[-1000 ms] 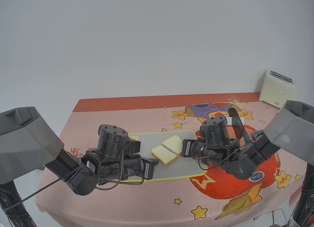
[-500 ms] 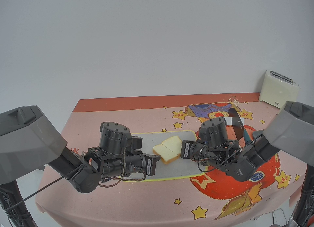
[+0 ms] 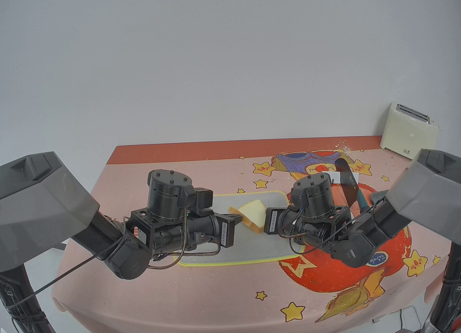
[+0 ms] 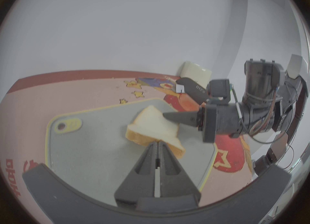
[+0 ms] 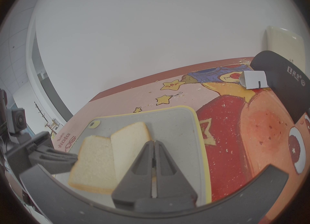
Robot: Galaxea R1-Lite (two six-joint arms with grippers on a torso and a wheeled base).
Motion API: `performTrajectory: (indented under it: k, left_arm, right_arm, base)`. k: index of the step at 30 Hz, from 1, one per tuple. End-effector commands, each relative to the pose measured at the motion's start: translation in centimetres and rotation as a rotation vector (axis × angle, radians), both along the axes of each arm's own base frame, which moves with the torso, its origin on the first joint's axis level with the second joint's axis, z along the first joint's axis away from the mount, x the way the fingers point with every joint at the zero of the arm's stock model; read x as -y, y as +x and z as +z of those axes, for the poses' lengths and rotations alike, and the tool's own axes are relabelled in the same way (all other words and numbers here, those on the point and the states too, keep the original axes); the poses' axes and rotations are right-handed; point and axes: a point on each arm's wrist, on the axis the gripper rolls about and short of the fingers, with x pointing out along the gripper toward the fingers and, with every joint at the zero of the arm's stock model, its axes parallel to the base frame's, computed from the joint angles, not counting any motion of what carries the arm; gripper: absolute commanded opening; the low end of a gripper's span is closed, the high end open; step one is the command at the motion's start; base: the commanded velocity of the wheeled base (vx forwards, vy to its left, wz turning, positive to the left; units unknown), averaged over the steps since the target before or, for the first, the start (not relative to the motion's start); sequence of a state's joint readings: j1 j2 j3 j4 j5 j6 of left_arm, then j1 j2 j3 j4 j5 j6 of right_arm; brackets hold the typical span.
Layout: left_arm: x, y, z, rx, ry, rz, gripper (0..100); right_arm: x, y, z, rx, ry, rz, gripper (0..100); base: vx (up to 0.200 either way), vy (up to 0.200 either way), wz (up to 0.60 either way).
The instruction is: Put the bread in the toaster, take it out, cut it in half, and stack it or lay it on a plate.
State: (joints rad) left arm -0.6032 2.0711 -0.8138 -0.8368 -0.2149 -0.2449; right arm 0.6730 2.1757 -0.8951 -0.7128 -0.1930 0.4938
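Bread (image 3: 250, 213), cut in two halves, lies on the grey cutting board (image 3: 259, 247) between both jaw tips. The left gripper (image 4: 158, 144) and right gripper (image 5: 152, 142) are fully closed, gripping nothing. Well apart from the right jaws, the knife (image 5: 284, 82) bears a white label (image 5: 254, 79) and small white lettering.

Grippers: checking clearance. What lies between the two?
The bread halves on the cutting board lie between the left gripper and right gripper, as the head view shows.

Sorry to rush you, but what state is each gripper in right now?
Left gripper: shut, holding nothing, tip at the bread.
Right gripper: shut, holding nothing, tip at the bread's other side.
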Motion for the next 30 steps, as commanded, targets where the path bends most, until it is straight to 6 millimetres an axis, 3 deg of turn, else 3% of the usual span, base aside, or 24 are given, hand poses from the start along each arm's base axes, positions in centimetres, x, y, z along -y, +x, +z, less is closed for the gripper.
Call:
performTrajectory:
  k: [1, 10, 14, 19, 22, 30]
  left_arm:
    - [0.3, 0.3, 0.3, 0.012, -0.009, -0.001, 0]
    - [3.1, 1.9, -1.9, 0.061, -0.043, -0.035, 0]
    - [3.7, 2.4, -1.9, 0.101, -0.078, -0.033, 0]
    - [2.5, 2.0, 0.5, 0.113, -0.127, -0.002, 0]
    - [0.3, 1.3, 2.4, 0.123, -0.138, 0.036, 0]
    - [-3.5, -1.1, 2.5, 0.011, -0.059, 0.093, 0]
  right_arm:
    - [0.0, -0.1, -0.1, -0.003, -0.003, 0.002, 0]
    - [0.1, -0.2, 0.2, 0.0, 0.0, 0.002, 0]
    - [0.0, -0.2, 0.2, 0.001, 0.001, 0.003, 0]
    - [0.1, -0.2, 0.2, 0.001, 0.001, 0.002, 0]
    - [0.2, -0.1, 0.2, 0.001, 0.001, -0.001, 0]
    - [0.2, -0.1, 0.3, 0.003, 0.002, -0.001, 0]
  base:
    - [0.0, 0.0, 0.0]
    - [0.0, 0.0, 0.0]
    - [0.0, 0.0, 0.0]
    - [0.0, 0.0, 0.0]
    - [0.0, 0.0, 0.0]
    - [0.0, 0.0, 0.0]
